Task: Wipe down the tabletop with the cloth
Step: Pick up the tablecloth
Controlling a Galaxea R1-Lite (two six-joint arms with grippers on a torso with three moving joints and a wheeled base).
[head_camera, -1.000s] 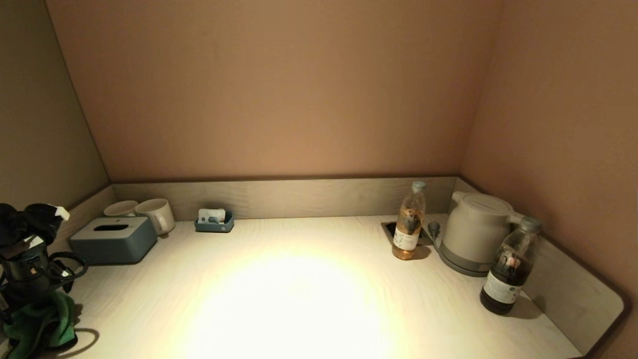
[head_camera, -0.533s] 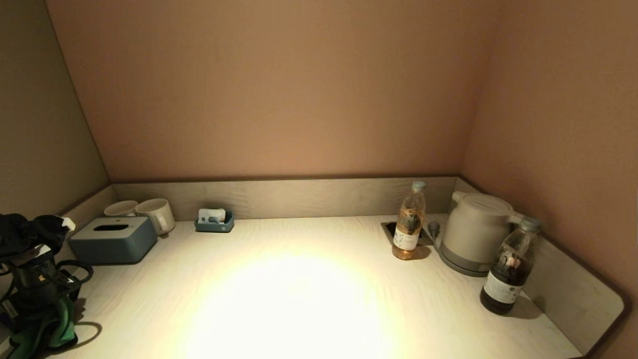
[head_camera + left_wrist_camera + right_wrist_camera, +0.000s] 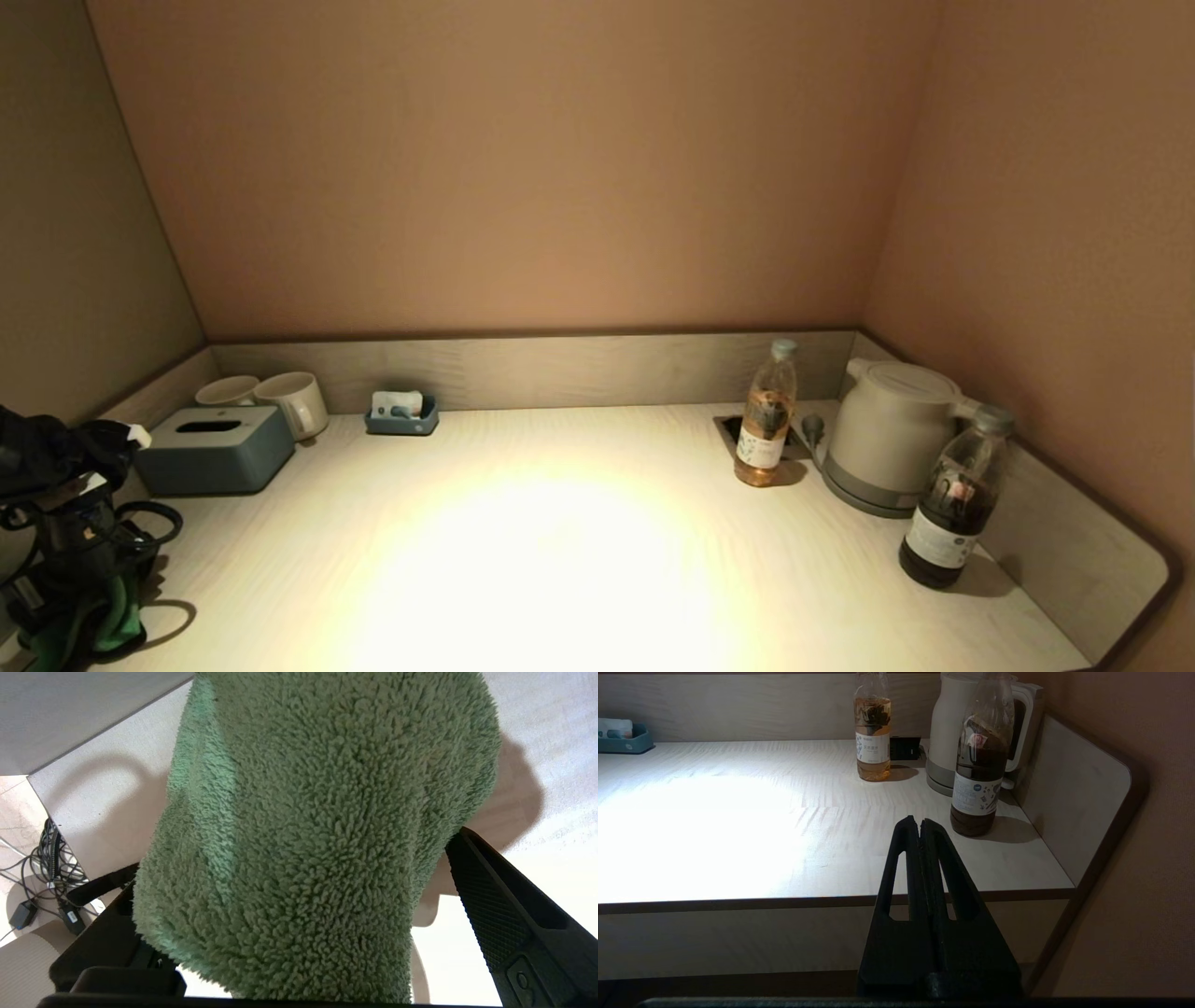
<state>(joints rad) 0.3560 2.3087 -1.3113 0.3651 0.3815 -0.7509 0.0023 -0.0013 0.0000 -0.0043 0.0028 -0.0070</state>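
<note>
The green fluffy cloth (image 3: 114, 623) lies bunched on the pale wooden tabletop (image 3: 560, 569) at its front left corner. My left gripper (image 3: 82, 627) points down onto it and is shut on it. In the left wrist view the cloth (image 3: 317, 826) fills the space between the black fingers (image 3: 504, 905) of the left gripper (image 3: 299, 858) and hides most of one finger. My right gripper (image 3: 920, 822) is shut and empty, held low in front of the table's front edge at the right. It is out of the head view.
A grey tissue box (image 3: 213, 450), two mugs (image 3: 291, 401) and a small blue tray (image 3: 401, 413) stand at the back left. A tea bottle (image 3: 766, 415), a kettle (image 3: 887, 434) and a dark bottle (image 3: 954, 499) stand at the right. Low wall panels edge the table.
My left arm has sunk lower and shifted slightly right at the front left corner, with the cloth still under the gripper. Less of the cloth shows now.
</note>
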